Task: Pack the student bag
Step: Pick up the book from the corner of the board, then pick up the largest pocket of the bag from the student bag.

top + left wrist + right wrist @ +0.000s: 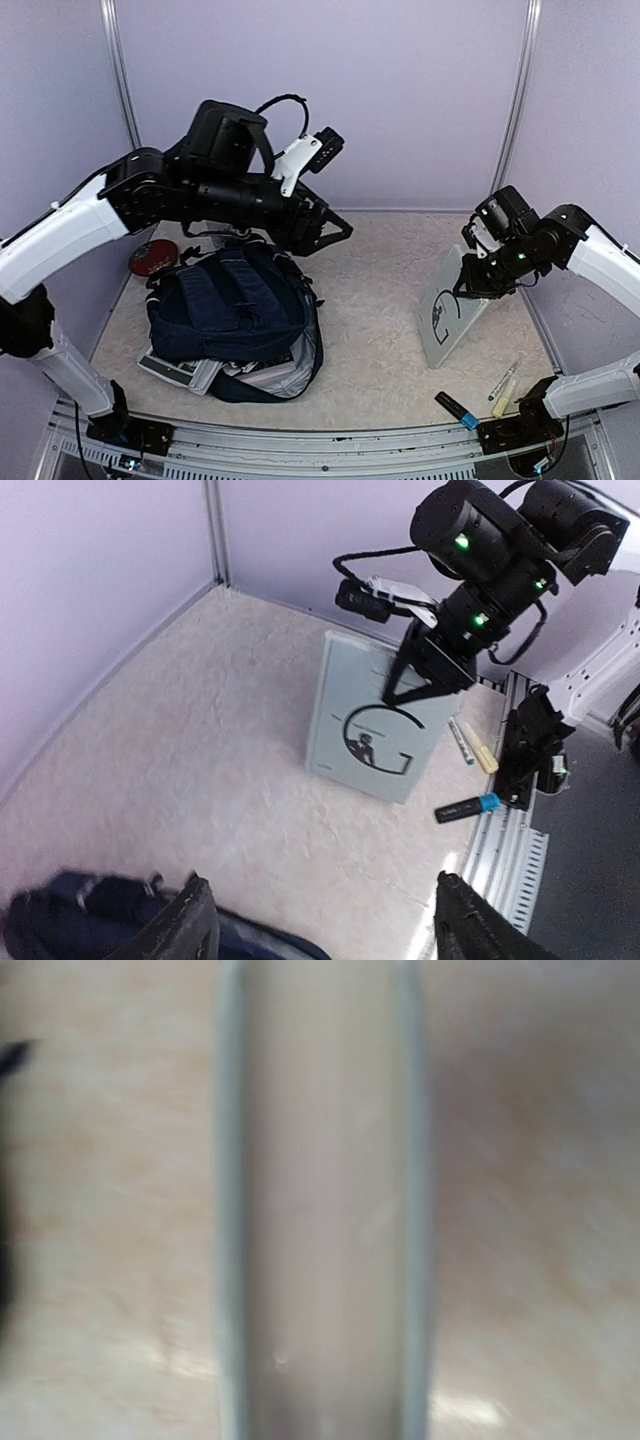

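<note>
Pale grey-green book (448, 318) stands tilted on edge, pinched at its top by the right gripper (468, 285), with bare table (380, 300) around it. Wide apart and holding nothing, the left gripper (330, 238) hangs above the student bag (230, 305), which lies at the left with books (180, 368) poking from its near-side mouth.

Dark navy student bag (232, 305), slumped, mouth open toward the near edge.

The arms (60, 235) wear white shells with black joints. Small green lights (520, 257) glow behind the right end effector (468, 288).
</note>
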